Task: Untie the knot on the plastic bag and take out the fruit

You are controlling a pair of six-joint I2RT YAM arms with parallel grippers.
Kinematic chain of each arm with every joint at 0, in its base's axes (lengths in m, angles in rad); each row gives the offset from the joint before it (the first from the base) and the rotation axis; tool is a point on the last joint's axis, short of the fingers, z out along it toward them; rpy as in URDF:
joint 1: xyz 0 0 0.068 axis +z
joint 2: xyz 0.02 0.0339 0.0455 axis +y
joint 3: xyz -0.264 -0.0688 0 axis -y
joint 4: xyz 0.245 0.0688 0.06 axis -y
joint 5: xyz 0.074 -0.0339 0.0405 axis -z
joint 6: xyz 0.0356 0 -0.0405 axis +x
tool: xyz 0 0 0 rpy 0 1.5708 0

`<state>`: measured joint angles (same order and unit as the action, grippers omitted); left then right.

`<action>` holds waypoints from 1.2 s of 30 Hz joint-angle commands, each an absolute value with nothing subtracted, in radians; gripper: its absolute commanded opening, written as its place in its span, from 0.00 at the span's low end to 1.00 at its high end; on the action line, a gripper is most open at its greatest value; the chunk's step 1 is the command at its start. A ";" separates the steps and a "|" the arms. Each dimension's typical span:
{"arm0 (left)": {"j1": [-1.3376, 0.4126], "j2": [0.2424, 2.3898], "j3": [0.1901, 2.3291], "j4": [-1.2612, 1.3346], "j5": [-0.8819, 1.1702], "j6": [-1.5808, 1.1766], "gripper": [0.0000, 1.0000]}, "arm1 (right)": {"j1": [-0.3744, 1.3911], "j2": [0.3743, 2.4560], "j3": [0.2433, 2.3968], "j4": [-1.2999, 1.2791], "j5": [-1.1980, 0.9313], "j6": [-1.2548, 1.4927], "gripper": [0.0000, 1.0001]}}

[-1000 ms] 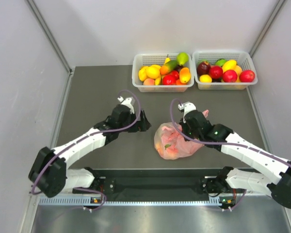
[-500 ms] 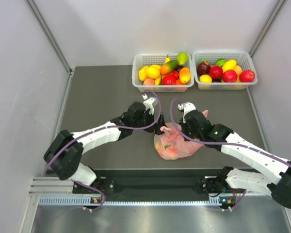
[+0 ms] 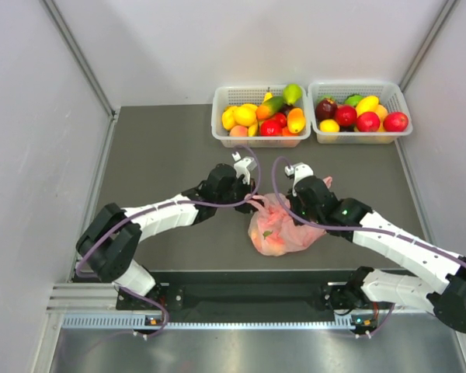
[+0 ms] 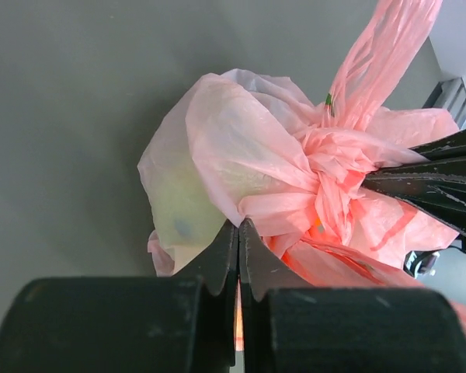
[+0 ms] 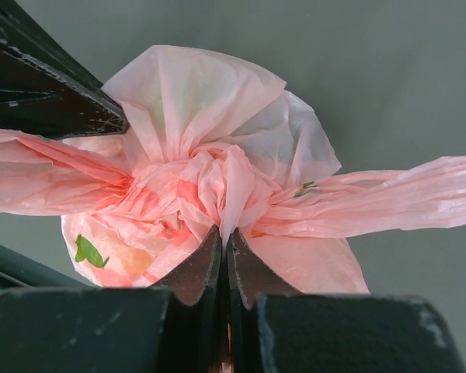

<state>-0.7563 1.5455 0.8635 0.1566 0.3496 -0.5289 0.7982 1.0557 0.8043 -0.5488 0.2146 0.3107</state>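
Two pincers we list: left gripper [image 4: 238, 227] clamped on the plastic bag [image 4: 217, 140], the knot [image 4: 338, 167] just beyond its tips; right gripper [image 5: 223, 233] clamped likewise, knot directly ahead.

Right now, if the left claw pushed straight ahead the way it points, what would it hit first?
The plastic bag: the left gripper is shut on its pink film, the puffed bag directly ahead. The knot seems slightly off to one side.
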 commanded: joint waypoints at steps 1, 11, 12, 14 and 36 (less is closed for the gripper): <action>-0.758 1.470 0.855 0.203 0.318 -0.522 0.00 | 0.811 1.058 0.818 -0.518 0.268 0.345 0.00; -0.664 1.229 0.799 0.008 -0.058 -0.440 0.00 | 0.805 1.057 0.835 -0.621 0.573 0.537 0.00; -0.651 1.214 0.792 0.005 -0.063 -0.437 0.00 | 0.799 1.057 0.833 -0.635 0.586 0.566 0.00; -0.614 1.175 0.772 -0.026 -0.075 -0.437 0.00 | 0.792 1.061 0.836 -0.659 0.626 0.598 0.00; -0.531 0.983 0.644 -0.057 -0.153 -0.528 0.00 | 0.735 0.905 0.920 -0.678 0.341 0.441 0.93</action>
<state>-0.5362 0.9966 0.6392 -0.0910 -0.1547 -0.5255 0.7265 0.9485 0.8635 -0.7822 0.4999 0.6102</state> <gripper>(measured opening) 0.012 0.909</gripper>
